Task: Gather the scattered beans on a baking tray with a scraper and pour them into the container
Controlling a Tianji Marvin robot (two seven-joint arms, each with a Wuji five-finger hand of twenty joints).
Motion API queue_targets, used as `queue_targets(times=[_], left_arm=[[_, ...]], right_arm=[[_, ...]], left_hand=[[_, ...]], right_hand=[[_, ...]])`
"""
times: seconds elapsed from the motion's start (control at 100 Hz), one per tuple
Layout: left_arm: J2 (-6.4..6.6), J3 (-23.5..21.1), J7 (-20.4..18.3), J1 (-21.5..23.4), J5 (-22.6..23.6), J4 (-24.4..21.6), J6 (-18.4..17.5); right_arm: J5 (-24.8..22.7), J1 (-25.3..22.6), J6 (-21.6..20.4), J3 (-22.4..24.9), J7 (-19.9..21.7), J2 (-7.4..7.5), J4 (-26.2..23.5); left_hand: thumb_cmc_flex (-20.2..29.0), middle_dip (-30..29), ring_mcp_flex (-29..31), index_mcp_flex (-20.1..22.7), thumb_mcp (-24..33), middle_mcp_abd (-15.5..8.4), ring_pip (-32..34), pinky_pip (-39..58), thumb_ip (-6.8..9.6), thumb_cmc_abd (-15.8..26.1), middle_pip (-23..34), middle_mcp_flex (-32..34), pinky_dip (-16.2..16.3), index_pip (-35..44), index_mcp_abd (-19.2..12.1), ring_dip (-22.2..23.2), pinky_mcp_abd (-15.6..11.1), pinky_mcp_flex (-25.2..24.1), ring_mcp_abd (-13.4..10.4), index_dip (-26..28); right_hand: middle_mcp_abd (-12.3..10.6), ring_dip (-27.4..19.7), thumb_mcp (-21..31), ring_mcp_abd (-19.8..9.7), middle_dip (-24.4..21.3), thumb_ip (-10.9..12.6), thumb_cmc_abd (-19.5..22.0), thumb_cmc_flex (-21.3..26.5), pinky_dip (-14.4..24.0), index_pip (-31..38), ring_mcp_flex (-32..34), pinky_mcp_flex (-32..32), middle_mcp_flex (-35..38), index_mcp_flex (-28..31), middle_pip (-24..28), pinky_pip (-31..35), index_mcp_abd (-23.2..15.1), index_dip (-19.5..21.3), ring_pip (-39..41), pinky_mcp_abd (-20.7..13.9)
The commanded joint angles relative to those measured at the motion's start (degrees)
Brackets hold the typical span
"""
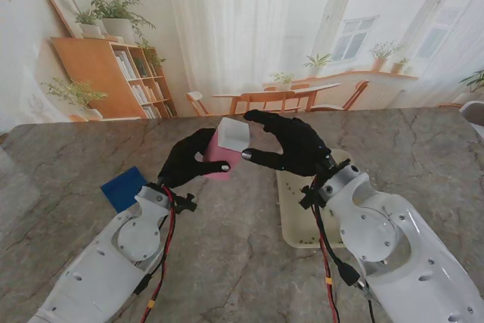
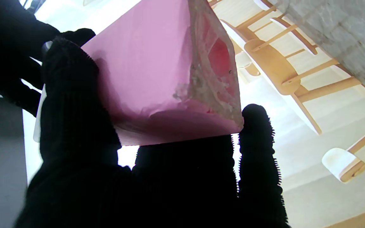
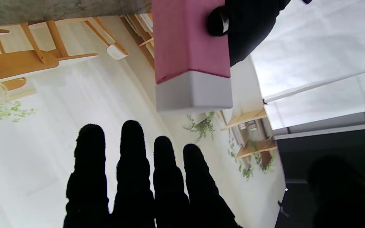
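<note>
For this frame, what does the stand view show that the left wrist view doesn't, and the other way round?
Only the stand view shows the baking tray and the blue scraper. Only the left wrist view shows the container's worn, scuffed bottom and the left fingers wrapped under it. Both show the pink container held up in the left hand.
</note>
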Motion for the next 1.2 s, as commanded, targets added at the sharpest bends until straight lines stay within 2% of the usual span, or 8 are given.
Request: queue_targets(times=[0.0,0.17,0.39,0.69,0.76,0.88,0.99,1.19], left_arm=[[-0.73,0.32,0.02,0.25,-0.26,0.4,-0.88],[-1.07,1.4,-0.38,0.01,-1.69,1.05,-3.57],[-1.27,2.96,-0.56,-0.75,-1.31,2.26,-6.5],[-1.32,3.5,-1.47,-1.59,-2.36,3.65,-6.76],[-1.29,3.35,-1.55,-1.49,-2.47,3.55,-6.59],[-1.27,3.18,-1.53,-1.36,-2.52,3.37,-6.31],[-1.25,3.11,-1.58,-1.3,-2.64,3.27,-6.13],[-1.15,2.93,-1.88,-1.18,-2.79,3.17,-6.06]], right_arm=[[0.38,1.75,-0.77,0.3,1.12,1.01,0.21],[-1.84,4.43,-1.66,-0.14,3.36,1.6,1.37],[-1.75,8.18,-3.84,-1.98,6.84,2.26,3.97],[-1.6,12.36,-6.2,-5.89,7.67,2.45,8.22],[-2.22,12.96,-7.21,-6.25,7.82,2.56,8.85],[-3.35,14.34,-9.08,-7.01,6.27,2.42,10.53],[-3.48,15.47,-10.4,-7.69,6.35,2.48,11.44],[-5.55,17.11,-14.03,-8.7,3.56,2.29,13.28]], left_hand=[[19.85,2.77,-1.85,2.64,8.76,-14.78,-1.39,-0.68,1.79,11.3,8.36,3.36,-1.18,12.09,-14.63,-0.62,-1.8,-1.21,-4.06,4.13],[19.93,2.26,-2.12,2.41,8.66,-15.08,-1.71,-1.41,1.77,11.23,8.53,3.14,-1.5,13.05,-14.99,-0.86,-2.32,-1.54,-4.38,4.56],[19.78,1.73,-1.92,2.51,8.59,-15.38,-1.78,-1.78,1.74,11.2,8.73,3.29,-1.7,13.34,-15.45,-1.05,-2.56,-1.28,-4.67,4.38],[19.8,1.39,-1.71,2.58,8.61,-15.29,-1.79,-1.97,1.74,11.12,8.98,3.32,-1.76,13.48,-15.53,-1.18,-2.74,-1.13,-4.71,4.03],[19.81,1.33,-1.8,2.55,8.67,-15.31,-1.81,-1.99,1.77,11.25,9.01,3.28,-1.76,13.49,-15.5,-1.19,-2.78,-1.16,-4.71,3.99],[19.72,1.27,-1.76,2.61,8.59,-15.37,-1.79,-2.0,1.73,11.11,9.09,3.35,-1.74,13.56,-15.55,-1.2,-2.8,-1.15,-4.69,3.95],[19.67,1.21,-1.7,2.66,8.56,-15.43,-1.74,-1.97,1.72,11.05,9.15,3.38,-1.72,13.57,-15.72,-1.19,-2.96,-1.07,-4.75,3.89],[19.72,1.11,-1.53,2.91,8.59,-15.31,-1.65,-1.94,1.74,10.89,9.25,3.59,-1.68,13.61,-15.7,-1.18,-2.83,-0.96,-4.64,3.75]], right_hand=[[2.61,-1.44,-0.6,2.16,-1.31,-0.65,-0.6,-2.26,-1.14,-2.26,-3.31,-1.85,-4.17,-4.23,-2.5,-2.01,2.45,-1.21,-2.33,0.13],[8.08,-2.78,-0.18,4.67,-1.91,-0.7,-1.83,-1.73,-2.57,-4.44,-8.72,-4.78,-9.81,-8.41,-3.23,-4.14,7.41,-0.96,-4.26,0.62],[6.86,-2.78,1.4,2.85,-1.87,-0.78,-3.09,-1.6,-3.19,-4.39,-6.48,-2.46,-8.84,-8.35,-0.59,-1.18,7.38,1.02,-1.07,-0.62],[3.35,1.26,5.99,-2.0,2.21,-0.84,-5.07,-2.01,-0.33,-0.84,0.61,3.56,-3.98,-4.08,3.8,4.9,6.76,4.51,6.71,-3.37],[1.95,2.47,7.75,-3.87,3.95,-0.72,-6.27,-1.22,0.66,0.81,2.52,5.57,-1.55,-2.11,5.74,6.08,5.92,5.38,9.28,-4.66],[-4.26,3.86,16.8,-9.17,7.73,-1.04,-11.16,0.47,2.0,7.1,11.72,13.44,10.8,7.03,12.44,9.63,0.49,6.47,14.66,-7.06],[-6.69,2.94,22.75,-10.71,7.81,-1.57,-13.18,2.08,1.53,10.04,14.13,15.74,13.66,9.19,15.29,10.18,-2.4,7.1,14.3,-8.4],[-15.04,1.99,28.51,-15.87,6.78,-1.31,-13.25,13.58,-0.25,16.64,20.05,18.1,20.31,12.18,20.11,10.58,-11.2,8.14,14.83,-9.99]])
